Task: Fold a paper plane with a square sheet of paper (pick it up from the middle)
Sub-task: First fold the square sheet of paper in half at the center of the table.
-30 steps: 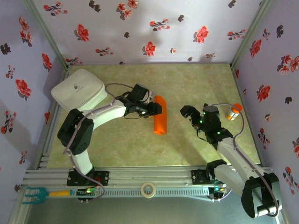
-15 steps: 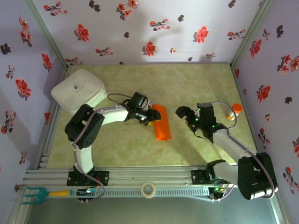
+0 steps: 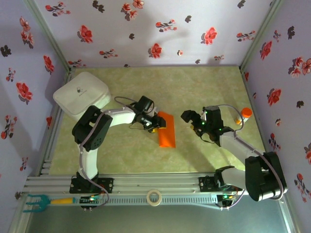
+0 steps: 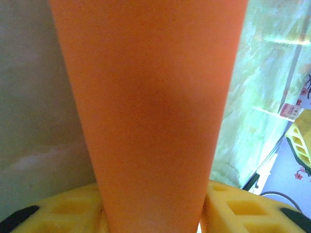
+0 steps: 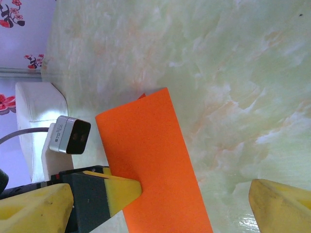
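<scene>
Item: the square sheet of paper [image 3: 167, 132], a folded orange strip at frame centre on the desk [image 3: 194, 87]. We note its upper-left edge pinched by the left hand [image 3: 155, 124]. The right hand [image 3: 193, 119], jaws wide and empty, sits just right of it.

Folded orange paper sheet [image 3: 166, 132] at table [image 3: 204, 82] centre

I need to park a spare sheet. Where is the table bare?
Bare: the far table between the white box and the bottle, and the near strip by the rail. Crowded mid-table: left claw gripping the orange paper, right claw beside it.
</scene>
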